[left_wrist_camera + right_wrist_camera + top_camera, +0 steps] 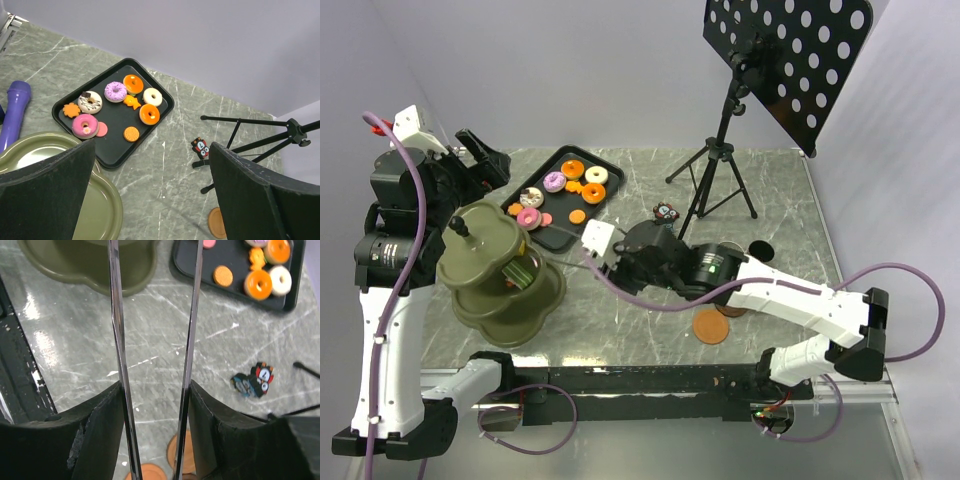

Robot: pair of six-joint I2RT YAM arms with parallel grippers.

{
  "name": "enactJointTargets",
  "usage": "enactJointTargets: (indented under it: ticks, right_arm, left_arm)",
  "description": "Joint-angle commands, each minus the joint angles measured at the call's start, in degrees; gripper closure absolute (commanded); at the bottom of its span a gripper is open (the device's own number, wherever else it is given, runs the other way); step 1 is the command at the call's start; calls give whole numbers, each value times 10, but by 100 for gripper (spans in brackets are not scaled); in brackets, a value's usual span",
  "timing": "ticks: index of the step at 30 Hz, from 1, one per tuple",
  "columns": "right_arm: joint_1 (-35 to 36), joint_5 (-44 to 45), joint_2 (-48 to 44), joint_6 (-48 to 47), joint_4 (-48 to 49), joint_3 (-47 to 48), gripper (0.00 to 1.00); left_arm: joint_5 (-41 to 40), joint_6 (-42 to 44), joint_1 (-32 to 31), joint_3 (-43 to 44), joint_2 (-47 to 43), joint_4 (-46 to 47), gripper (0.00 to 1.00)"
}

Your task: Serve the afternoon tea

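Note:
Toy donuts and pastries, among them a pink donut (pixel 85 125), a purple one (pixel 115 91) and an orange one (pixel 149 114), lie on the black tray (pixel 548 236), which also shows in the left wrist view (pixel 116 150). My left gripper (pixel 152 145) is open and empty, high above the table near the tray's left end (pixel 485 160). My right gripper (pixel 155 390) is half open around the thin metal tongs (pixel 116 340), whose two arms point toward the tray. It hovers mid-table (pixel 620 258). Brown-orange saucers (pixel 711 325) lie under the right arm. The cups are hidden.
A green tiered stand (pixel 500 290) stands front left, with a green ribbed piece (pixel 520 272) on its lower tier. A music stand tripod (pixel 715 175) stands at the back right. A small toy figure (pixel 667 212) lies by it. A purple object (pixel 15 110) lies left of the tray.

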Motion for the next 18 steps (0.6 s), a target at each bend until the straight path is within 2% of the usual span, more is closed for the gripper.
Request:
enactJointTargets:
  ticks: [1, 6, 18]
  right_arm:
    - [-64, -7, -38, 45, 14, -12, 44]
    - [-171, -34, 28, 104, -26, 43, 44]
    - [-253, -34, 254, 141, -57, 222, 45]
  left_arm:
    - [-10, -12, 3, -1, -3, 16, 0]
    - [-12, -14, 3, -2, -3, 17, 0]
    - [-42, 8, 3, 6, -10, 21, 0]
